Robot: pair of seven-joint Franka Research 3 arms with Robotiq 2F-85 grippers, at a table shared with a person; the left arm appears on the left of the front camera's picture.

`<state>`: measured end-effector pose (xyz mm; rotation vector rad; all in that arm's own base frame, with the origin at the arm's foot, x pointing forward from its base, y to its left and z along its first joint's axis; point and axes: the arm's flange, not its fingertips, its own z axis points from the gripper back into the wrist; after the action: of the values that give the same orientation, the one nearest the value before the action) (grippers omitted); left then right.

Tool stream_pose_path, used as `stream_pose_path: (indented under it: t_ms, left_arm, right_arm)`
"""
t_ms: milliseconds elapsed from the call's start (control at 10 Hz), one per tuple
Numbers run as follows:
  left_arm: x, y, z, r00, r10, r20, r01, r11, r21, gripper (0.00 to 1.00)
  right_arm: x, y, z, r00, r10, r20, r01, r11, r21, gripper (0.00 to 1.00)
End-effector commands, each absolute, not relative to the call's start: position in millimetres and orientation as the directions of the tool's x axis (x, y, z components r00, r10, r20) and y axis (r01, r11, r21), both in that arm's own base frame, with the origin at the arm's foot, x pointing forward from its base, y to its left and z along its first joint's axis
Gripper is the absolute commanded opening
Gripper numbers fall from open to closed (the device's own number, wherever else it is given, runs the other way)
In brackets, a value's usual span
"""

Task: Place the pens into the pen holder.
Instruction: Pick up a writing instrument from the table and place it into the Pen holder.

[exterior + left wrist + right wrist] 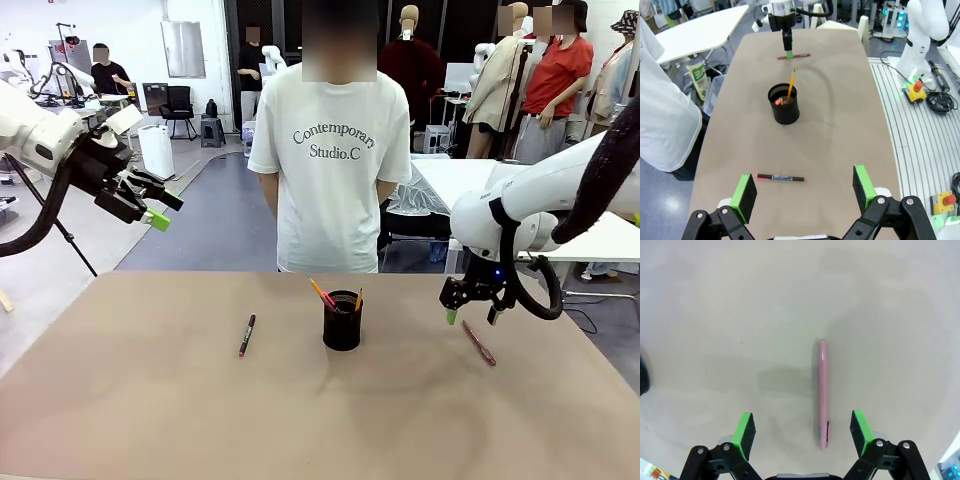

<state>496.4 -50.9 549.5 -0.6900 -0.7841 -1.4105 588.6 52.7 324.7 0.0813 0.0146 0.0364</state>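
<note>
The black mesh pen holder stands mid-table with an orange-yellow pencil and a reddish pen sticking out of it. A dark pen with a red end lies to its left. To its right a pinkish-red pen lies flat on the table. My right gripper hovers open just above and left of that pen; in the right wrist view the pen lies between the fingers, nearer the right-hand one. My left gripper is open, raised high at the left. From there it looks down on the dark pen and the holder.
A person in a white T-shirt stands at the far edge of the table, hands behind the back. The brown tabletop is bare around the pens. White tables and other people are farther back.
</note>
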Motion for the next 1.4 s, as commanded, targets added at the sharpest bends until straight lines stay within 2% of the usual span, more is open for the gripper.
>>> stream_pose_path:
  t_ms: [0, 600, 700, 1200, 1300]
  left_arm:
    - [494.5, -48.6, 550.4, 0.003, -0.58, 0.815, 0.998, 0.049, 0.032, 1.0]
    - [494.5, -48.6, 550.4, 0.003, -0.58, 0.815, 0.998, 0.049, 0.032, 1.0]
    - [494.5, -48.6, 550.4, 0.003, -0.58, 0.815, 0.998, 0.049, 0.032, 1.0]
    - [494.5, -48.6, 550.4, 0.003, -0.58, 0.815, 0.998, 0.049, 0.032, 1.0]
    - [494.5, -48.6, 550.4, 0.003, -0.58, 0.815, 0.998, 0.049, 0.032, 1.0]
  right_arm:
    - [599.6, 55.6, 318.6, 1.0, 0.003, -0.013, -0.003, 0.999, 0.035, 1.0]
    - [594.7, 59.7, 301.6, 0.999, -0.006, -0.038, 0.006, 1.0, 0.007, 1.0]
    - [594.7, 58.6, 301.8, 0.999, 0.034, -0.033, -0.034, 0.999, 0.004, 0.94]
    - [596.0, 57.1, 301.4, 0.998, 0.036, -0.045, -0.036, 0.999, 0.0, 0.0]
    - [595.1, 58.0, 299.7, 0.998, 0.034, -0.045, -0.034, 0.999, -0.003, 0.0]
